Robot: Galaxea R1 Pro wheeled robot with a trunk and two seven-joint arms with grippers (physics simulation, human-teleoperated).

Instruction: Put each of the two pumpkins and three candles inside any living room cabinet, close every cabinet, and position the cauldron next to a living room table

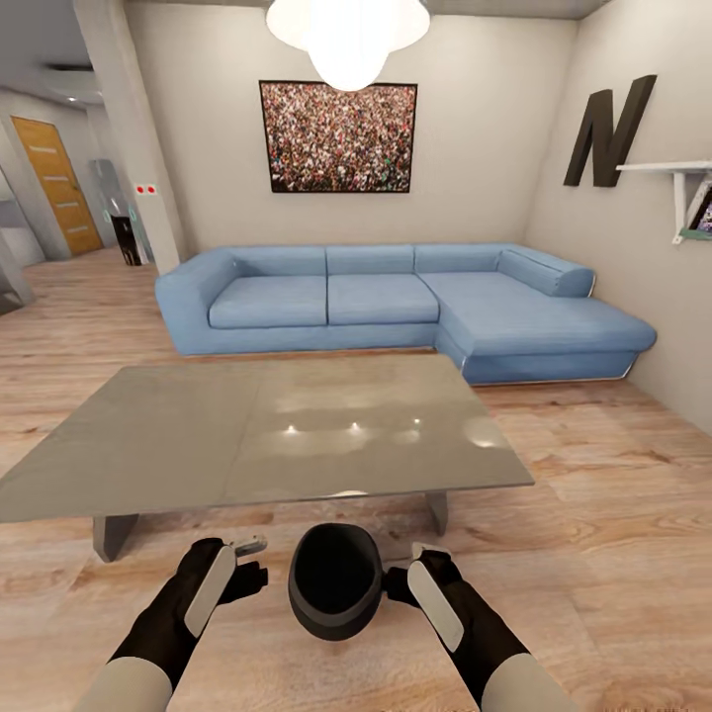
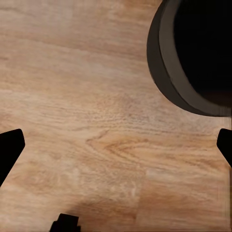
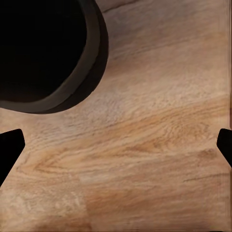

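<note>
Cauldron: black round pot is seen on the wooden floor, between the two grippers and just in front of the table's near edge; its dark mouth faces up. In the left wrist view and the right wrist view its rim and dark interior are seen at one corner, with bare floor beside it.
Left gripper: is held just beside the cauldron's left flank, with a narrow gap visible in the head view; contact is not seen. In the left wrist view the fingertips are spread wide apart at the picture's edges, with nothing between them but floor boards.
Right gripper: is placed close against the cauldron's right flank; whether it touches cannot be told. In the right wrist view the fingertips are spread fully apart, and only floor lies between them.
Table: low grey table with a glossy top is stood just beyond the cauldron; light spots are reflected on it.
Sofa: blue corner sofa is set behind the table, against the far wall.
Wall: a framed dark speckled picture is hung above the sofa; a large letter N is fixed on the right wall, just left of a white shelf.
Lamp: white ceiling lamp is hung overhead.
Door: orange door is seen far left.
</note>
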